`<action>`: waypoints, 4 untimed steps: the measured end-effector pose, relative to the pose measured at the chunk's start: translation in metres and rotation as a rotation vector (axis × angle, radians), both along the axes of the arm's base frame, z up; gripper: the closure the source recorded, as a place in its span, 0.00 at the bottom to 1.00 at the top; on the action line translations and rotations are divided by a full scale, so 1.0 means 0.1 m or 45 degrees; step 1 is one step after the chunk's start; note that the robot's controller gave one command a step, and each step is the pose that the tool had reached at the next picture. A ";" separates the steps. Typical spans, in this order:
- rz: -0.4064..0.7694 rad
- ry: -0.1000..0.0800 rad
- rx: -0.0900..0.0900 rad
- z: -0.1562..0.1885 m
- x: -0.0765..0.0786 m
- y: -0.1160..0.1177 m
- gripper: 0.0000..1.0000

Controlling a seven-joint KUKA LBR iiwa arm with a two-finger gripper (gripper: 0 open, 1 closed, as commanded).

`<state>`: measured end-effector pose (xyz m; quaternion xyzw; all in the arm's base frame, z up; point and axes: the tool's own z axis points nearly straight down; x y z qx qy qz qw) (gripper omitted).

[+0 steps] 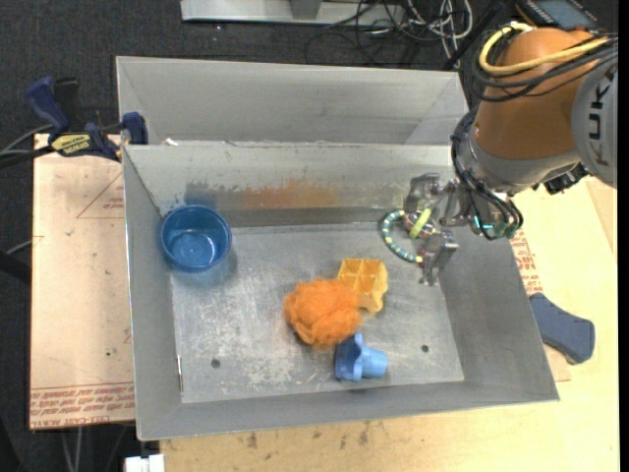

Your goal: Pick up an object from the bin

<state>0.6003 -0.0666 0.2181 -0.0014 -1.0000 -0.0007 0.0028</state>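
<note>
The claw (429, 256) is being held near the yellow waffle (364, 281), at its two o'clock; wide or narrow cannot be told. Centring over it is being advised before lowering.

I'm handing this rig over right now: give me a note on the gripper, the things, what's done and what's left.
Gripper: over the right part of the bin, beside the yellow waffle; nothing visibly held.
Things: blue cup at left; orange puff mid-bin, touching the waffle; blue peg by the puff's near side.
Done: no pick yet.
Left: grasp one thing, lift it out.
</note>
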 end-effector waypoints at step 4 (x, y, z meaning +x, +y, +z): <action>0.272 -0.009 0.000 -1.17 0.10 0.67 1.00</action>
